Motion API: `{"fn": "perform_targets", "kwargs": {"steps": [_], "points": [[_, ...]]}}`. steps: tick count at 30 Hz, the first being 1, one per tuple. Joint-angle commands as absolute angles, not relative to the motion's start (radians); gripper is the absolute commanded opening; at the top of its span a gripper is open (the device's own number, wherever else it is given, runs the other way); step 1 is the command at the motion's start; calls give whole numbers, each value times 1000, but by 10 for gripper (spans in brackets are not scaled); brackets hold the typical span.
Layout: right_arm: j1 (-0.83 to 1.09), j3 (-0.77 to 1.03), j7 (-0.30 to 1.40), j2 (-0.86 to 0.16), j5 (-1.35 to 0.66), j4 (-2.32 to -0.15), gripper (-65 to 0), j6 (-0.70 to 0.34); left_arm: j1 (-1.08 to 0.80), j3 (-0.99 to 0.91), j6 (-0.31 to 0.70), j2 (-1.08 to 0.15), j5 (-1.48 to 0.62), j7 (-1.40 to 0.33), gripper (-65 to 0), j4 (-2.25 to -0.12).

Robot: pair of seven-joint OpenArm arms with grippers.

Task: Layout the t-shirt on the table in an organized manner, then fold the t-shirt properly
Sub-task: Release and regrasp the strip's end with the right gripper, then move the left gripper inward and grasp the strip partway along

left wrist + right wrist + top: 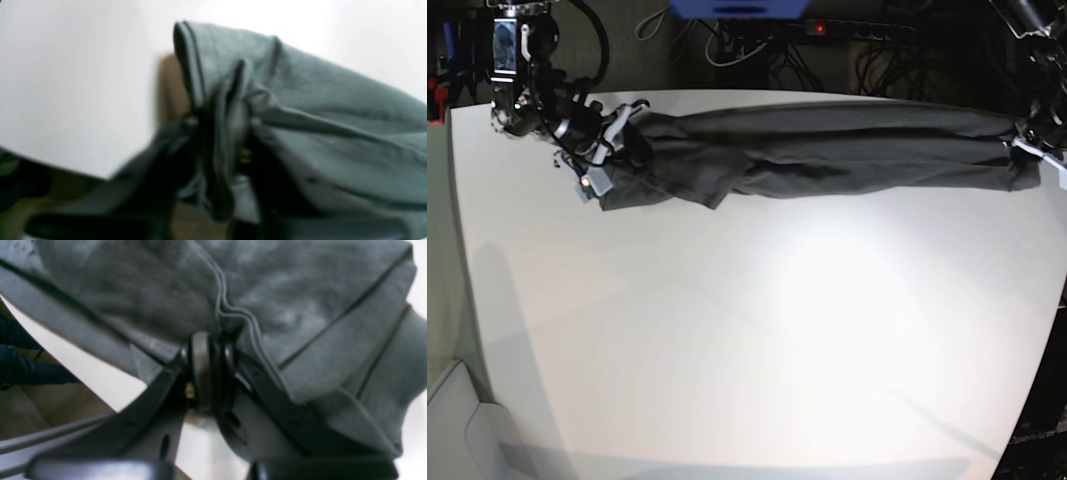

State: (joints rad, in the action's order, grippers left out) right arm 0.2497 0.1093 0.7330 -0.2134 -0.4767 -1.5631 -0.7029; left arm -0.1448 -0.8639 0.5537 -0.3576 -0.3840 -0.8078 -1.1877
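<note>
Spanning the far part of the table, the t-shirt hangs stretched as a long dark band between my two arms, one end at each gripper. I see the table as a broad white matte top with rounded corners, lit brightest near its middle. Behind its far edge the room is dark, with tangled cables and a small red light.

Right gripper, at the base view's left: in the right wrist view its fingers are pressed together on a bunched fold of grey cloth, a stitched hem running down into the pinch. The fabric fans out above and to the side of the grip.

Left gripper, at the base view's right edge: the left wrist view is blurred, yet I can make out the dark fingers drawn in around a gathered ridge of the cloth, which spreads away across the white surface beyond. I read them as closed on the shirt. The table's rounded edge and a brownish floor show below.
</note>
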Motion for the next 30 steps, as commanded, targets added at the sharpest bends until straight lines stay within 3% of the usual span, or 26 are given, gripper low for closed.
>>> {"fn": "perform_targets", "kwargs": {"steps": [1,8,13,20,25,30], "points": [[252,111,768,-220,-446,-1566,-602,-698,-134,-865,541,-374,-358,-826,-637,-1182],[252,111,769,-220,-446,-1566,-602,-698,-127,-865,541,-387,-335,-834,-645,-1239],[251,111,769,-220,-446,-1566,-602,-698,-137,-865,541,-367,-329,-854,-645,-1443],[251,111,768,-220,-446,-1564,-602,-698,-128,-855,541,-283,-326,-1076,-645,-1781],[251,111,766,-220,-446,-1566,-602,-698,-157,-746,535,-213,-325,-1164,-645,-1948],[251,111,766,-220,-446,-1567,-602,-698,-179,-625,527,-147,-325,-1178,-645,-1969]]}}
